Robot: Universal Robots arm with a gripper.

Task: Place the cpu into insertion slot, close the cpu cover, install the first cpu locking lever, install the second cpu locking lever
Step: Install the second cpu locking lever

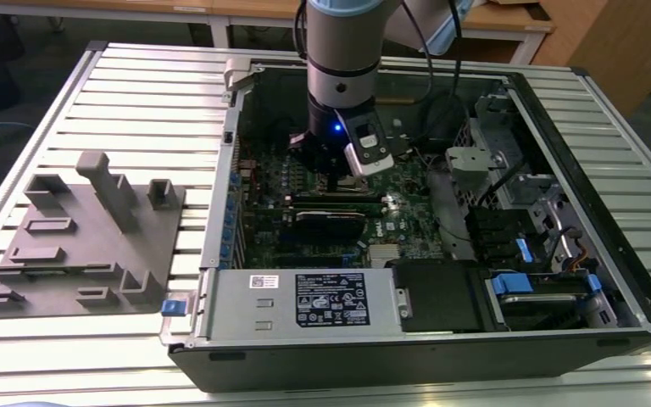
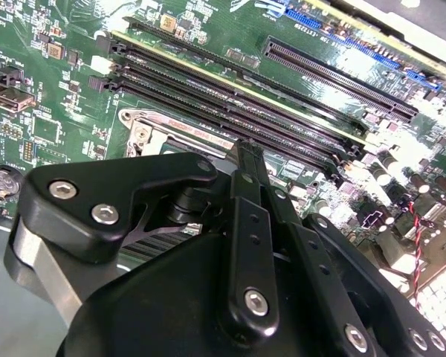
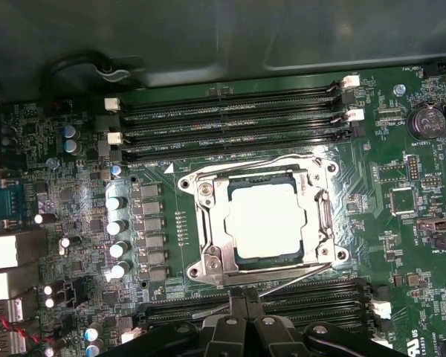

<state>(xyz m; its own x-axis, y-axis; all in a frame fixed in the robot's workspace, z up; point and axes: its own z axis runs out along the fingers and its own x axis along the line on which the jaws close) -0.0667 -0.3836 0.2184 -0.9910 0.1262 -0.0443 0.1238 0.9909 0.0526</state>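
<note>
In the first wrist view the cpu (image 3: 264, 219) lies flat in the insertion slot (image 3: 195, 184), its silver top showing through the window of the cpu cover (image 3: 317, 216), which is folded down over it. One wire locking lever (image 3: 260, 162) runs along the socket edge beside the upper memory slots. The other lever (image 3: 297, 280) slants away from the opposite edge. My gripper (image 3: 241, 297) is shut, its tips right at that slanted lever. The gripper (image 1: 342, 180) hangs low over the green motherboard (image 1: 303, 170). A corner of the socket rim (image 2: 145, 128) shows past the gripper (image 2: 245, 149).
Long black memory slots (image 3: 230, 123) flank the socket on two sides. The open computer case (image 1: 552, 136) walls the board in, with a power supply (image 1: 303, 301) at the front and drive bays (image 1: 529, 288) at the exterior view's right. A grey fixture block (image 1: 82, 233) sits on the slatted table.
</note>
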